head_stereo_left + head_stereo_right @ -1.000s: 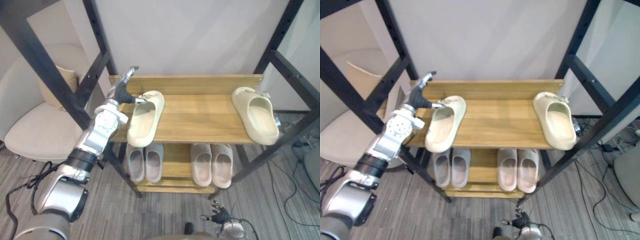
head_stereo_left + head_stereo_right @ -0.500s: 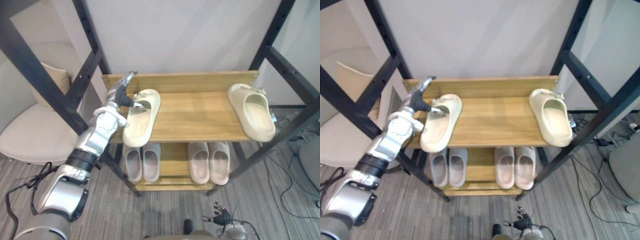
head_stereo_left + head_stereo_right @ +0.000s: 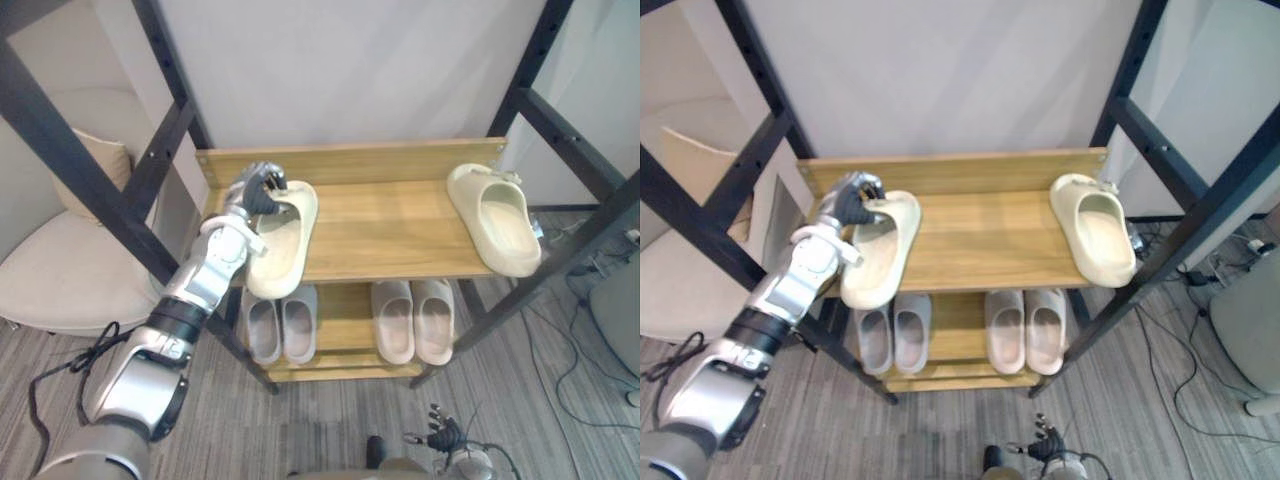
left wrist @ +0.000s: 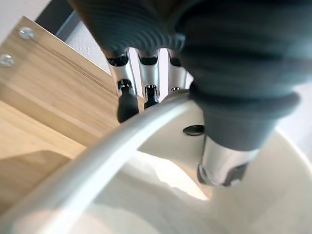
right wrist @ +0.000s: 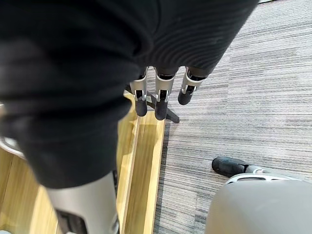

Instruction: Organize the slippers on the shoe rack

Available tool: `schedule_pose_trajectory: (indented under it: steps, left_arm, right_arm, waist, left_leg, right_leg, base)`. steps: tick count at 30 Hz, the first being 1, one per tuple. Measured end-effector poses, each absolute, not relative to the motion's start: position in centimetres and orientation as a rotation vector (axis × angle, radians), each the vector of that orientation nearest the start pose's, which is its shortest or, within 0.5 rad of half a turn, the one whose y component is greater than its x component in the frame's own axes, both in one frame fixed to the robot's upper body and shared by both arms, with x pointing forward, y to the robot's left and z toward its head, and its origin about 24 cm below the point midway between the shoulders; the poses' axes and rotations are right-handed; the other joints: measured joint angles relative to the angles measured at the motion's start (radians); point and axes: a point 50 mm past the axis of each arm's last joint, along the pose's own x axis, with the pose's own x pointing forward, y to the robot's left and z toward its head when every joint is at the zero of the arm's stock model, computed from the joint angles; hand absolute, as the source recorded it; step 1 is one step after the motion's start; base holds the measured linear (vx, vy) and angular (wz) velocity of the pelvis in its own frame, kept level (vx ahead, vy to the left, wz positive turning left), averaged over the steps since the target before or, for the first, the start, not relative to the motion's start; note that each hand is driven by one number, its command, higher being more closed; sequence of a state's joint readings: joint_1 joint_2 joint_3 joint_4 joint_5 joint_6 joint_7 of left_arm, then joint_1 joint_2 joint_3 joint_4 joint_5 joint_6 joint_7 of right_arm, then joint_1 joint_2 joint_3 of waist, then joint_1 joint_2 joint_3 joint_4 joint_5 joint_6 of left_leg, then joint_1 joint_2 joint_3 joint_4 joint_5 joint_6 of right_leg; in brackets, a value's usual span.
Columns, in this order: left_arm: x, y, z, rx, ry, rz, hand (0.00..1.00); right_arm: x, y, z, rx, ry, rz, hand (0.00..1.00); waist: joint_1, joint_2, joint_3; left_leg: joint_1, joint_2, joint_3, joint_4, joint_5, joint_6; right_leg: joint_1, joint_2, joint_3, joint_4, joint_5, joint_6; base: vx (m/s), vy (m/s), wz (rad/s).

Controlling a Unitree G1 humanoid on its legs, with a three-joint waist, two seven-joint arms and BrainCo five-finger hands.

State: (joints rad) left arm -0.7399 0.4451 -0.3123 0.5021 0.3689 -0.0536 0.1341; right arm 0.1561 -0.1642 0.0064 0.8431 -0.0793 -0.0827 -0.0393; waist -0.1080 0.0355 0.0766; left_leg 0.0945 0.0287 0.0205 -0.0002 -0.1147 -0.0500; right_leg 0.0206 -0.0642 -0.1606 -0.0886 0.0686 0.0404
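Two cream slippers lie on the wooden top shelf [image 3: 395, 235] of the shoe rack. The left cream slipper [image 3: 283, 240] hangs over the shelf's front edge at the left end. My left hand [image 3: 254, 192] is shut on its far rim: in the left wrist view the fingers [image 4: 127, 105] curl over the slipper's edge [image 4: 146, 131] and the thumb [image 4: 226, 163] presses inside it. The right cream slipper [image 3: 495, 220] rests at the shelf's right end, untouched. My right hand [image 3: 441, 437] hangs low near the floor, its fingers [image 5: 157, 102] straight.
Two pairs of grey-beige slippers [image 3: 283, 322] [image 3: 412, 320] stand side by side on the lower shelf. Black metal frame bars [image 3: 165, 150] [image 3: 575, 150] cross both sides of the rack. A beige chair [image 3: 60, 275] stands to the left, and a white wall rises behind.
My left hand's fingers have curled shut round the left cream slipper's far rim. The camera has shifted a little; the slippers stay where they were.
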Motion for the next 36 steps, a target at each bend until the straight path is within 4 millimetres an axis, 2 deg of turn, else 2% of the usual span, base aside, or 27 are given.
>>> schedule_pose_trajectory:
  steps: [11, 17, 24, 29, 31, 36]
  left_arm:
    - [37.3, 14.5, 15.5, 0.867, -0.344, -0.057, 1.00]
    - [37.5, 13.6, 16.0, 0.853, -0.373, -0.057, 1.00]
    - [37.8, 11.6, 17.9, 0.890, -0.461, -0.067, 1.00]
    - [37.8, 8.6, 19.8, 0.874, -0.543, -0.085, 1.00]
    - [37.7, 7.0, 21.2, 0.872, -0.600, -0.098, 1.00]
    - [37.5, 5.3, 22.3, 0.863, -0.651, -0.107, 1.00]
  right_arm:
    - [11.4, -21.4, -13.9, -0.229, 0.913, -0.090, 0.00]
    - [11.3, -21.6, -13.9, -0.222, 0.914, -0.106, 0.00]
    - [11.4, -21.9, -13.8, -0.210, 0.908, -0.131, 0.00]
    - [11.3, -22.0, -13.8, -0.210, 0.907, -0.138, 0.00]
    - [11.4, -22.1, -13.5, -0.203, 0.887, -0.147, 0.00]
    - [11.3, -22.4, -13.4, -0.196, 0.882, -0.159, 0.00]
  waist:
    - [-0.004, -0.001, 0.014]
    - [-0.009, 0.007, 0.021]
    - [-0.024, 0.021, 0.039]
    - [-0.028, 0.025, 0.041]
    - [-0.030, 0.035, 0.046]
    - [-0.040, 0.048, 0.051]
  left_leg:
    - [0.016, 0.000, 0.006, 0.000, 0.000, 0.000]
    - [0.016, 0.001, 0.010, 0.000, 0.000, 0.000]
    - [0.017, 0.001, 0.033, -0.001, 0.000, 0.000]
    - [0.013, 0.000, 0.054, 0.001, 0.000, 0.000]
    - [0.011, 0.000, 0.065, 0.001, 0.000, 0.000]
    - [0.009, 0.002, 0.080, 0.002, 0.000, 0.001]
  right_leg:
    - [0.014, 0.000, 0.007, -0.001, 0.005, -0.001]
    - [0.012, 0.001, 0.010, -0.001, 0.006, -0.001]
    - [0.002, 0.002, 0.031, 0.000, 0.011, -0.004]
    - [-0.011, 0.002, 0.056, 0.000, 0.016, -0.001]
    - [-0.021, 0.001, 0.070, 0.000, 0.021, 0.000]
    - [-0.040, 0.001, 0.088, 0.022, 0.019, 0.001]
  base:
    - [-0.03, -0.003, -0.02]
    - [-0.01, -0.001, 0.00]
    - [-0.01, 0.000, -0.09]
    - [-0.04, -0.002, -0.13]
    - [-0.04, -0.006, -0.16]
    - [-0.03, -0.006, -0.12]
